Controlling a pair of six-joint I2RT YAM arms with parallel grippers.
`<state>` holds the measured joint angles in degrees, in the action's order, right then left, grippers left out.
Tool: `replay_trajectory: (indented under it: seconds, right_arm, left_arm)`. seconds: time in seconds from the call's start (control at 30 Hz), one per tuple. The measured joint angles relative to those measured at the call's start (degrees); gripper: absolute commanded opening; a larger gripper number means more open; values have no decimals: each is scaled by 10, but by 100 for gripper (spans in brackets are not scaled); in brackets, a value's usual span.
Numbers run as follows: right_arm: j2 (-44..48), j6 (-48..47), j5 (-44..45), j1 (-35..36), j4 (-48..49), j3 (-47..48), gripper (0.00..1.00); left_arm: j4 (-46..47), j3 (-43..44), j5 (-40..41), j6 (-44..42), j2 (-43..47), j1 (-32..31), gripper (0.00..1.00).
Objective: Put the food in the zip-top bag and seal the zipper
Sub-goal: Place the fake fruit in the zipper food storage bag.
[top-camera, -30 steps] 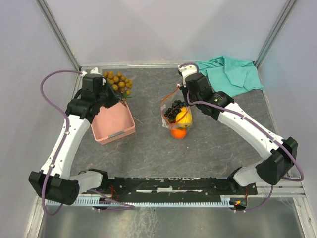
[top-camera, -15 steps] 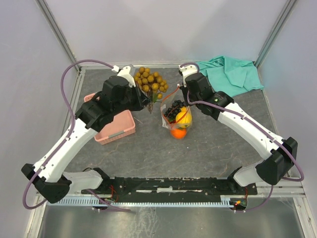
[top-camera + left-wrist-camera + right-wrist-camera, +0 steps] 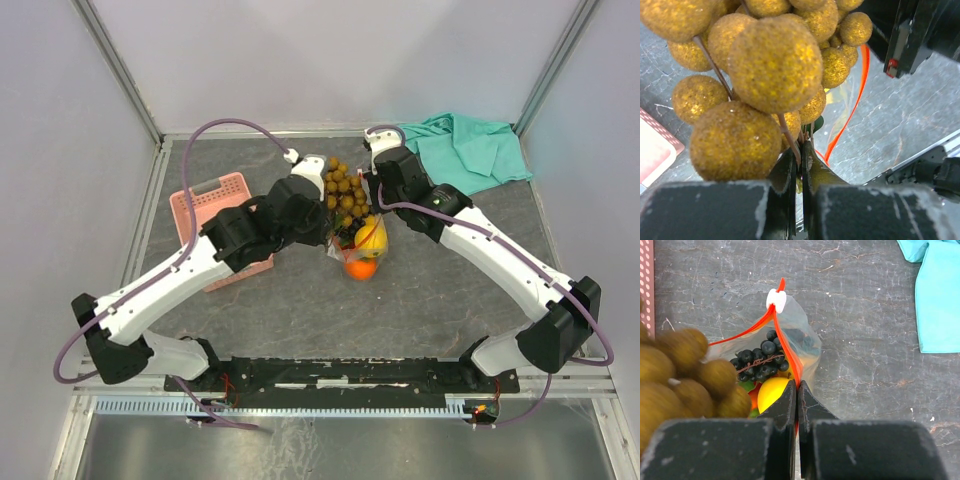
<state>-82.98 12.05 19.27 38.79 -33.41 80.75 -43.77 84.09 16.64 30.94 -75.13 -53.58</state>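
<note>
My left gripper (image 3: 801, 155) is shut on the stem of the bunch of brown berries (image 3: 775, 70) and holds it in the air over the bag's mouth (image 3: 345, 188). The clear zip-top bag (image 3: 800, 340) stands on the table with its orange-red zipper (image 3: 787, 347) open. Inside it are dark grapes (image 3: 760, 357), a yellow lemon (image 3: 772, 392) and an orange (image 3: 360, 268). My right gripper (image 3: 797, 390) is shut on the zipper edge and holds the bag's mouth up. The berries also show at the left of the right wrist view (image 3: 685, 375).
A pink slotted basket (image 3: 212, 200) sits at the left, partly under my left arm. A teal cloth (image 3: 465, 145) lies at the back right corner. Metal frame posts stand at both back corners.
My left arm has swung right from the pink basket, carrying the bunch of berries to just above the bag. My right arm and the bag have stayed still.
</note>
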Motion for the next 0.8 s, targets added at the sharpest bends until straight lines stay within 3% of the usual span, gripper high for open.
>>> replay_trajectory:
  seconds: [0.37, 0.8]
  right_arm:
    - [0, 37, -16, -7, 9, 0, 1]
    - [8, 63, -34, -14, 53, -34, 1]
  left_arm:
    - [-67, 42, 43, -11, -66, -38, 3]
    - [-168, 121, 38, -41, -140, -44, 3]
